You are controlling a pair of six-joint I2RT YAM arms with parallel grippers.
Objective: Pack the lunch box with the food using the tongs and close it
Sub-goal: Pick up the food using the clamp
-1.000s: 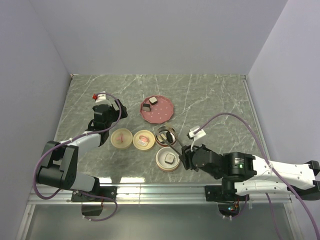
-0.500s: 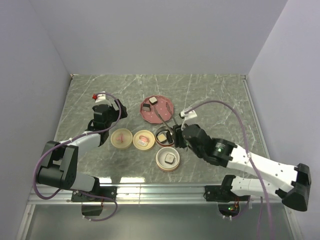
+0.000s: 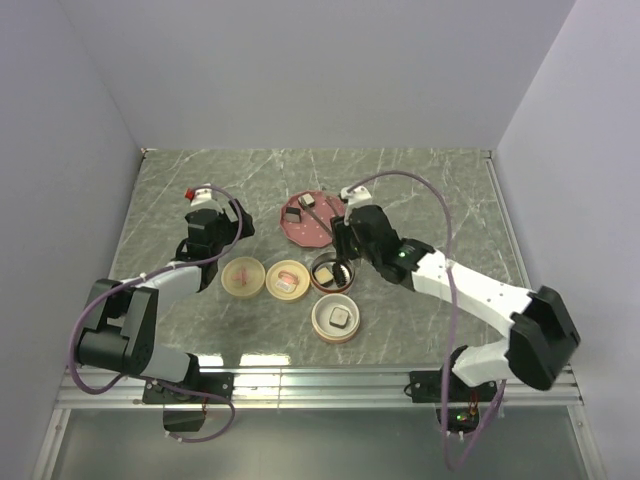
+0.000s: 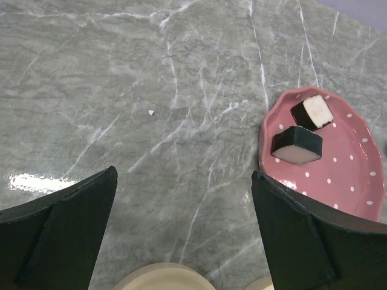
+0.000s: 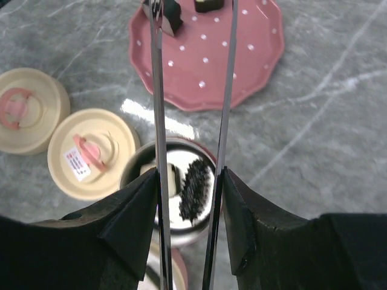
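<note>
My right gripper [image 3: 341, 243] [image 5: 190, 181] is shut on the silvery tongs [image 3: 325, 226] [image 5: 228, 90], which reach out over the pink plate [image 3: 322, 232] [image 5: 217, 66]. The tongs' arms stand apart, and the left tip is beside a black food block [image 5: 172, 13] [image 3: 294, 213]. A second block [image 3: 308, 201] [image 5: 208, 5] lies on the plate too. Below the gripper, one round lunch box tier [image 3: 314, 272] [image 5: 129, 166] holds a beige and black block [image 5: 172, 178]. Another tier [image 3: 319, 322] holds a block [image 3: 340, 318]. My left gripper [image 3: 212, 232] [image 4: 183, 181] is open over bare table.
Two cream lids with pink knobs [image 3: 243, 277] [image 3: 287, 279] [image 5: 25, 110] [image 5: 92, 152] lie left of the tiers. From the left wrist, both plate blocks [image 4: 311, 110] [image 4: 296, 145] show at the right. A dark leafy piece [image 5: 195, 190] lies in the steel-lined tier.
My right arm has swung from the table's front edge towards the back left, carrying the tongs over the steel-lined tier to the plate. The left arm has stayed still.
</note>
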